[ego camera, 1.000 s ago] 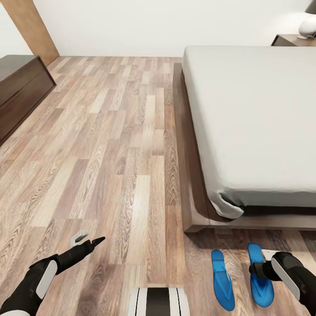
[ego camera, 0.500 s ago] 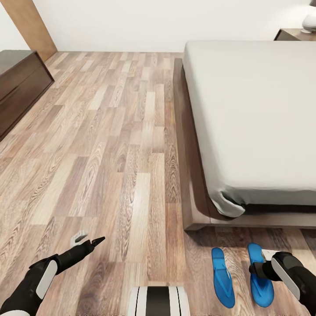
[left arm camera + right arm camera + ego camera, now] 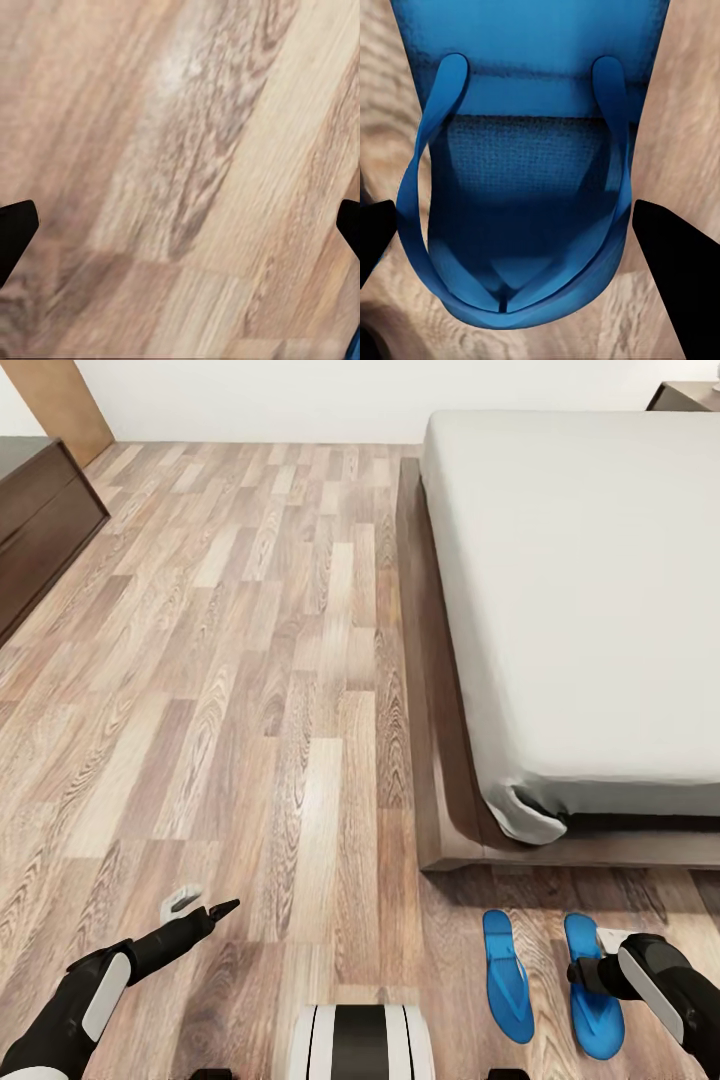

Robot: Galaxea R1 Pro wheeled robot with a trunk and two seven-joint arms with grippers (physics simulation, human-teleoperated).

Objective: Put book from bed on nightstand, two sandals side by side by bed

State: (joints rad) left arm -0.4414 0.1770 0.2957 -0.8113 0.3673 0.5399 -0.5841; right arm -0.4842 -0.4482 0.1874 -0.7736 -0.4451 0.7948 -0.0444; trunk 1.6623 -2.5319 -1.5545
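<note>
Two bright blue sandals are side by side just past the foot of the bed [image 3: 580,580], the left sandal [image 3: 507,978] on the floor and the right sandal [image 3: 594,1015] in my right gripper. My right gripper [image 3: 586,972] holds the right sandal [image 3: 529,135], with a fingertip [image 3: 679,274] on either side of its strap end. My left gripper [image 3: 203,910] hangs open above bare floor at the lower left, and its dark fingertips [image 3: 13,232] stand wide apart. A corner of the nightstand [image 3: 688,395] shows beyond the bed's far end. The book is out of view.
A long low dark brown cabinet [image 3: 40,520] stands along the left wall. Wood-plank floor [image 3: 250,660] stretches between it and the bed's dark platform base [image 3: 430,690]. My own base [image 3: 360,1045] shows at the bottom edge.
The camera has moved, so the bed's far end and the floor sit higher in the picture and the lamp on the nightstand has left the view. Both arms and the right sandal keep their places.
</note>
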